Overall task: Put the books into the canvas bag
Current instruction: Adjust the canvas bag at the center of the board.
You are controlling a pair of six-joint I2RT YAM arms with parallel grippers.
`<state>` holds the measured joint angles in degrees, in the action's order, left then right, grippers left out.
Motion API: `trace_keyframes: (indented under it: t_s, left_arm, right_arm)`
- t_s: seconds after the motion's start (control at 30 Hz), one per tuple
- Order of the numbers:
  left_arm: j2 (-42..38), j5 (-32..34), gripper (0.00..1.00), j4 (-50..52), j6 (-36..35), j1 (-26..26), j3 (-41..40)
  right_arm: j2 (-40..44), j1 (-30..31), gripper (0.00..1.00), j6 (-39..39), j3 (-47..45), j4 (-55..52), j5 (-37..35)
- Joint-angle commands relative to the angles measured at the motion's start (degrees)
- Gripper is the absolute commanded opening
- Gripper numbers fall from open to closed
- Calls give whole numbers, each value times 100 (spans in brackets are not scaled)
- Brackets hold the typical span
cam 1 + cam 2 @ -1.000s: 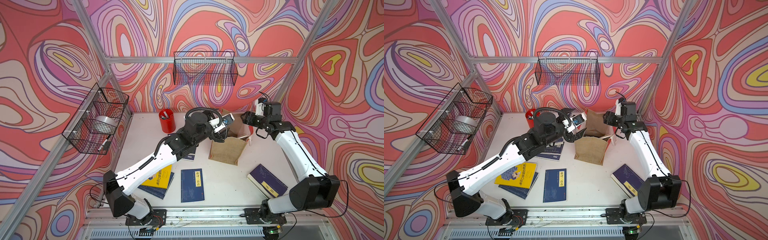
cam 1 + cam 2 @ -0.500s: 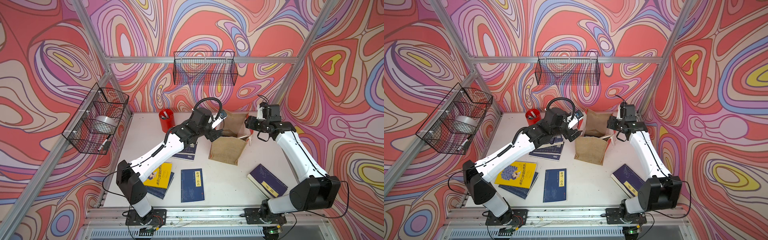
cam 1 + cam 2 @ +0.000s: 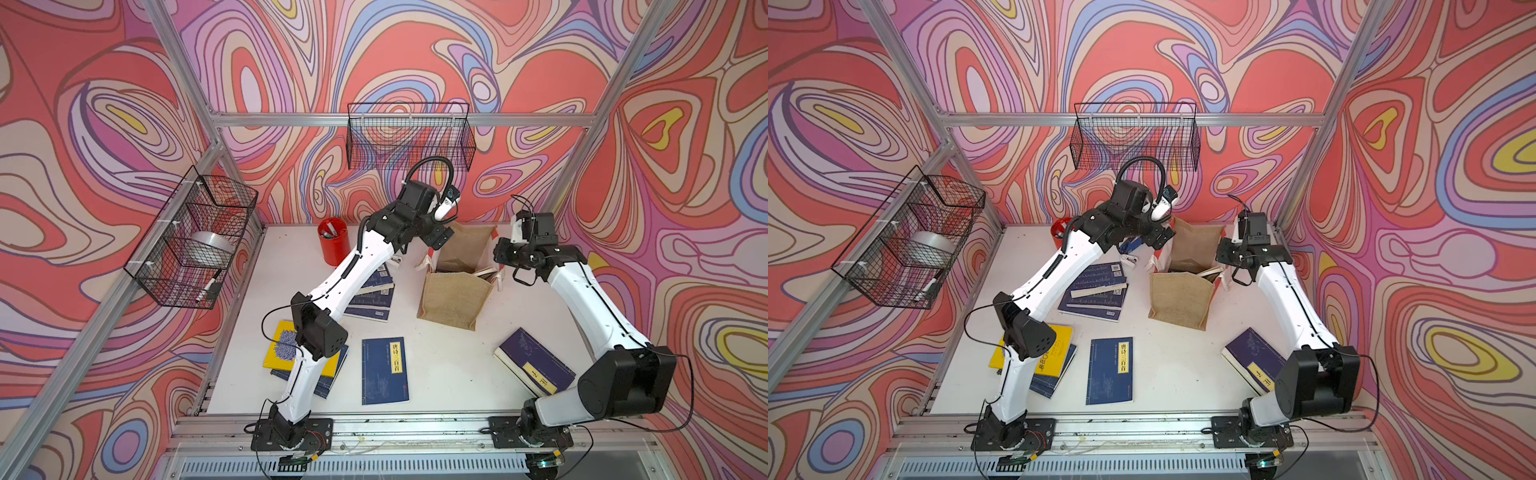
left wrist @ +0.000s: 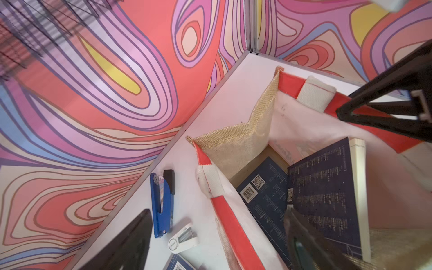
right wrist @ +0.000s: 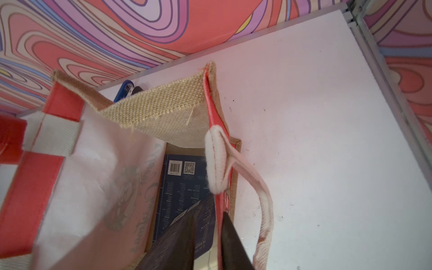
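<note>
The tan canvas bag [image 3: 453,297] stands open at the back of the table, also seen in a top view [image 3: 1179,301]. Inside it lie two navy books [image 4: 264,194] [image 4: 327,191]. My left gripper [image 4: 217,219] is open, straddling the bag's red left rim, one finger inside and one outside. My right gripper [image 5: 207,217] is shut on the bag's right rim beside the white handle [image 5: 259,194]. On the table lie a navy book [image 3: 384,370], a yellow book [image 3: 282,349], a navy stack [image 3: 372,295] and a thicker navy book [image 3: 534,365].
A red pen cup [image 3: 332,241] stands at the back left. A blue stapler [image 4: 161,203] and a small white staple holder [image 4: 183,238] lie beside the bag. Wire baskets hang on the back wall [image 3: 409,137] and left frame [image 3: 195,237].
The left arm has shifted toward the back wall, with its open gripper now at the bag's left rim. The right jaws have narrowed onto the bag's right rim.
</note>
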<state>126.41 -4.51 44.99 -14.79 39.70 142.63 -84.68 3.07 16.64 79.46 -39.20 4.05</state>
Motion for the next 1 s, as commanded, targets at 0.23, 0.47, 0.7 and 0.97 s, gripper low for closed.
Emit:
trace_keyframes:
  t_s: [0.23, 0.47, 0.7, 0.97]
  left_arm:
    - [265, 31, 75, 1004, 420, -84, 50]
    - [375, -357, 39, 1079, 612, -138, 37]
    - [411, -436, 28, 1132, 712, -173, 54]
    - [458, -173, 49, 1244, 899, -224, -8]
  right_arm:
    - [-144, -10, 0, -122, 110, 209, 182]
    - [142, -12, 0, -360, -68, 681, 765]
    - [214, -14, 0, -526, 5, 734, 1026]
    - [215, -8, 0, -493, -51, 762, 1125]
